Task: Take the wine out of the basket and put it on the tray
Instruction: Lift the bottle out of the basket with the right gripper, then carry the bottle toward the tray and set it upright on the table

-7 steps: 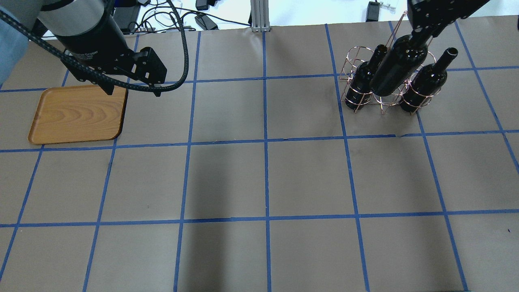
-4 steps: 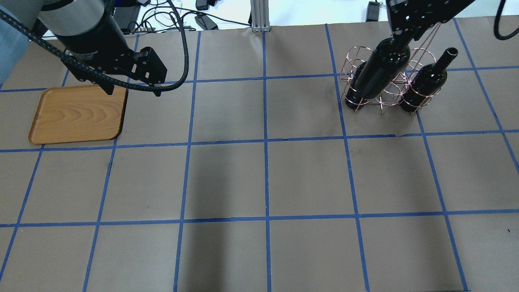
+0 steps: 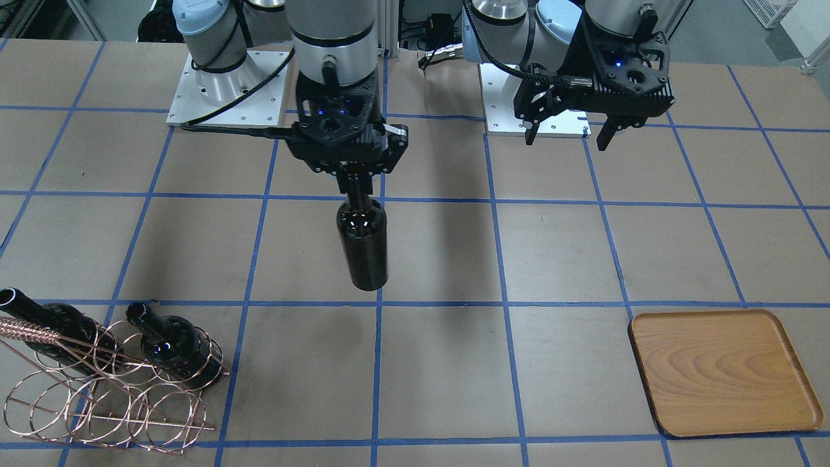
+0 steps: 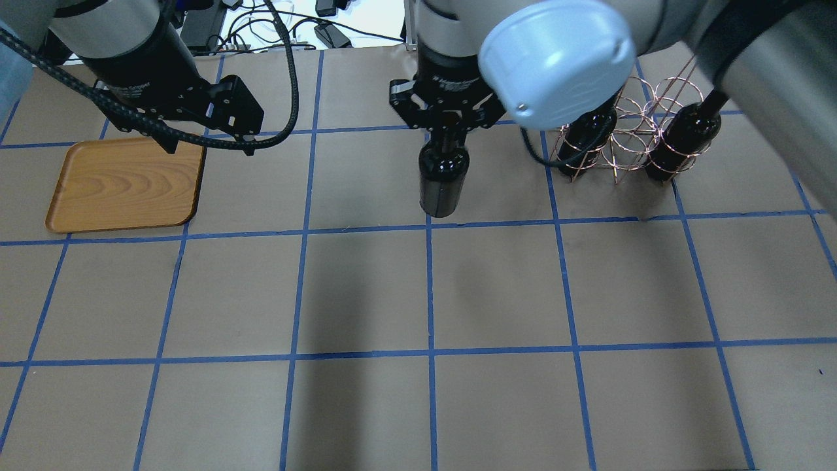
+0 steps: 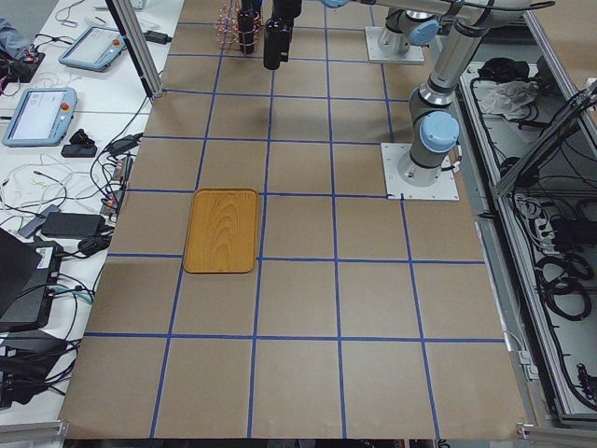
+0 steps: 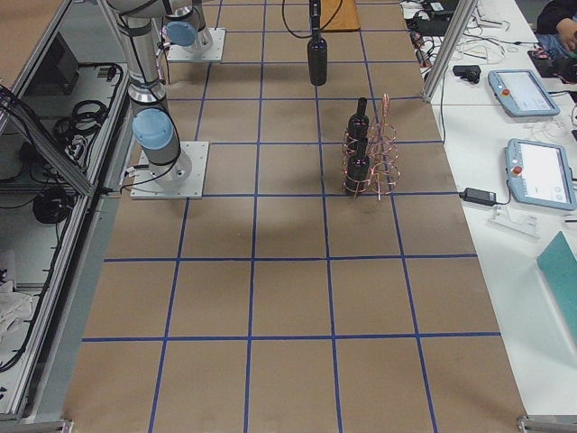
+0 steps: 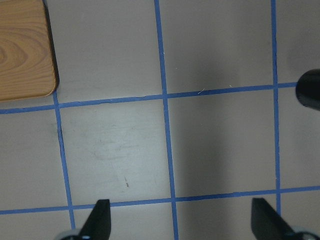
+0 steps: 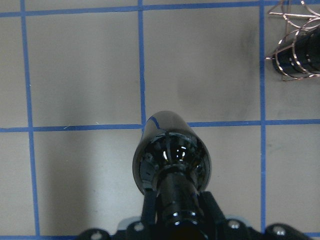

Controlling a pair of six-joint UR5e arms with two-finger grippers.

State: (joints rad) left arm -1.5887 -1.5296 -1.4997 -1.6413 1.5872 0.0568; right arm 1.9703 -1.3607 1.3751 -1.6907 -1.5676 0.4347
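One wine bottle (image 3: 362, 250), upright, neck pinched between the closed-in fingers of right gripper (image 3: 356, 175), hanging off the table (image 3: 454, 389) near its middle, well apart from basket (image 3: 97, 395) and tray (image 3: 723, 373). Two other bottles (image 3: 172, 347), standing in basket loops at the robot's right end. Tray flat on the table at the left end. Left gripper (image 3: 565, 139), fingers spread wide, nothing held, above the table near tray's corner.

Glossy glass wine (image 3: 362, 243); wooden tray (image 3: 720, 370) (visible grain).
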